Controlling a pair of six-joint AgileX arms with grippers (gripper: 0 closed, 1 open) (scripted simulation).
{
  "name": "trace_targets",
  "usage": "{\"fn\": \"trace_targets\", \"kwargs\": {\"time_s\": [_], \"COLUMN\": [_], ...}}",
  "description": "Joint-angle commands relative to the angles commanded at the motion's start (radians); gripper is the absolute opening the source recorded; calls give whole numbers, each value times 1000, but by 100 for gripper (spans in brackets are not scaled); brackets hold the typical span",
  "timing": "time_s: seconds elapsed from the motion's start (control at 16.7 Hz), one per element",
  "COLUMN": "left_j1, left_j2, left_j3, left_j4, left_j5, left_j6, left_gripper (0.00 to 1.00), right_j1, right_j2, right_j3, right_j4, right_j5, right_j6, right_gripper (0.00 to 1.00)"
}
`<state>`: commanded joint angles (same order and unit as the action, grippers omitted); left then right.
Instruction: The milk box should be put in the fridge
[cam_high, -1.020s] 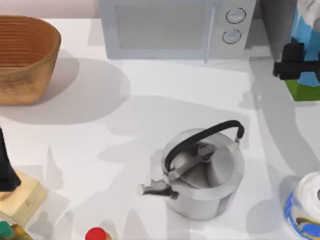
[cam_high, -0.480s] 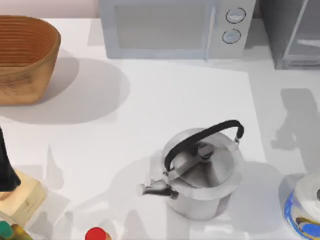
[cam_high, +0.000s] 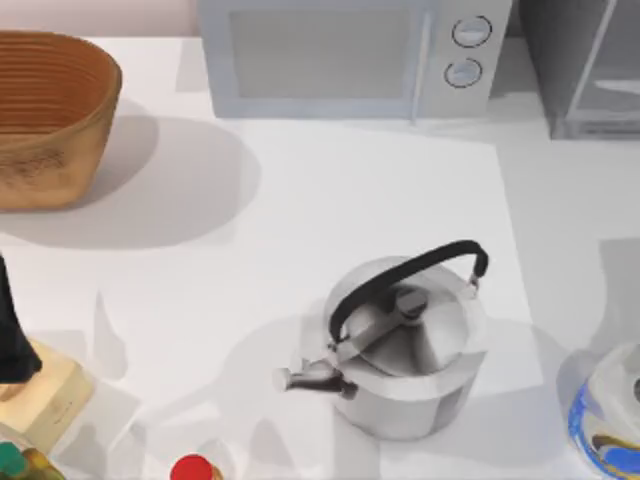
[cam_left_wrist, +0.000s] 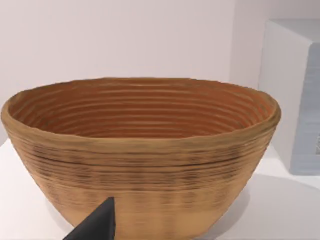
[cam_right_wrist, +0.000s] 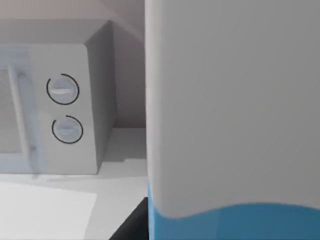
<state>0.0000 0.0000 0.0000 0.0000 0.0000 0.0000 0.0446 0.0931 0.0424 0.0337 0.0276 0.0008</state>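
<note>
The milk box (cam_right_wrist: 232, 115) stands very close in the right wrist view, its white upper part above a light blue band. My right gripper is shut on it, with one dark finger (cam_right_wrist: 131, 225) showing beside its lower edge. The fridge (cam_high: 540, 60) is at the table's back right corner, dark grey with a pale framed door panel (cam_high: 610, 65). My left arm (cam_high: 10, 335) stays parked at the table's left edge, facing the basket.
A microwave (cam_high: 340, 55) with two dials stands at the back centre, left of the fridge. A metal kettle (cam_high: 405, 345) sits mid-table. A woven basket (cam_high: 50, 115) is at back left. A patterned tub (cam_high: 610, 420) is at front right, a wooden block (cam_high: 45, 395) and a red cap (cam_high: 192, 468) at front left.
The right gripper with the milk box, seen in front of the fridge a second ago, has left the top view. Its shadow on the table has slid toward the right edge.
</note>
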Motion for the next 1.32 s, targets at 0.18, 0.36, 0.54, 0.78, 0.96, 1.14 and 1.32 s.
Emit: {"fn": "trace_targets", "kwargs": {"time_s": [0.18, 0.36, 0.54, 0.78, 0.96, 1.14, 1.32], "left_j1": [0, 0, 0, 0, 0, 0, 0], "left_j2": [0, 0, 0, 0, 0, 0, 0], "left_j3": [0, 0, 0, 0, 0, 0, 0], "left_j4": [0, 0, 0, 0, 0, 0, 0], "left_j5": [0, 0, 0, 0, 0, 0, 0], "left_j6": [0, 0, 0, 0, 0, 0, 0], "left_gripper": [100, 100, 100, 100, 100, 100, 100], "right_j1": [-41, -45, -41, -58, -86, -124, -166], "right_j2": [-86, -93, -89, 15, 204, 479, 808], "right_j3": [-40, -42, -40, 25, 131, 264, 410], "right_j4": [-32, -34, -32, 47, 176, 339, 518], "right_j5": [-26, -28, -27, -44, -71, -104, -142], "right_j6": [0, -1, 1, 0, -2, -4, -4], "right_gripper": [0, 0, 0, 0, 0, 0, 0]}}
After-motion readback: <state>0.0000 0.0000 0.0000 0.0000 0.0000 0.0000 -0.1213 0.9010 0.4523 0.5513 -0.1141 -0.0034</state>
